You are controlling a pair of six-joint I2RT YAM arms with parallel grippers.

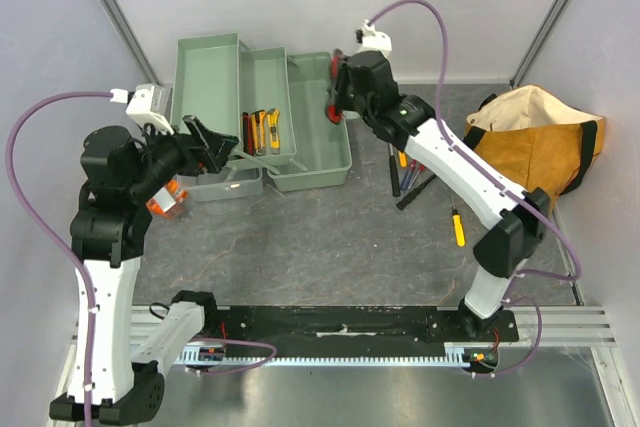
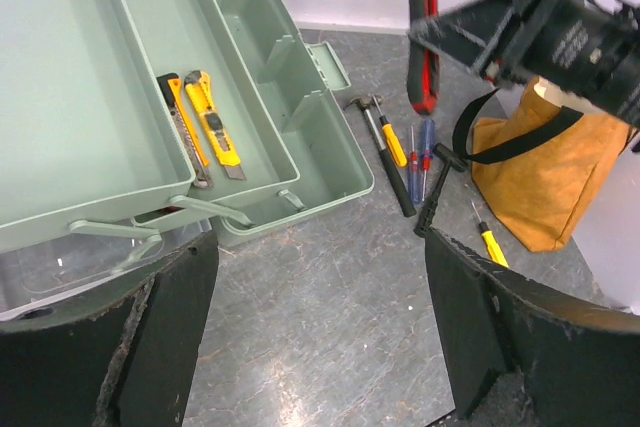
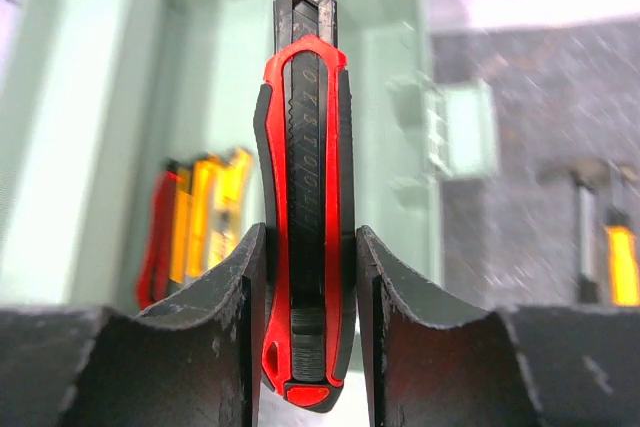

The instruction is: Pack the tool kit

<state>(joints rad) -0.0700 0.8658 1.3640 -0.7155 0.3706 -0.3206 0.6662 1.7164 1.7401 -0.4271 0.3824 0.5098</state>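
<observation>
The right fingers (image 3: 225, 297) pinch a red-and-black utility knife (image 3: 308, 197) by its lower body, blade end pointing away from the wrist. It is held over the right compartment of the open pale green toolbox (image 1: 312, 165), in the upper middle of the overhead view. A few more utility knives (image 2: 205, 122), yellow and orange, lie side by side in the toolbox's middle tray. The left fingers (image 2: 160, 337) stand wide apart, holding nothing, at the toolbox's lower-left edge. On the grey worktop (image 1: 330, 237) right of the toolbox lie a hammer (image 2: 385, 152) and several screwdrivers (image 2: 420, 157), near a tan fabric bag (image 1: 540, 142).
</observation>
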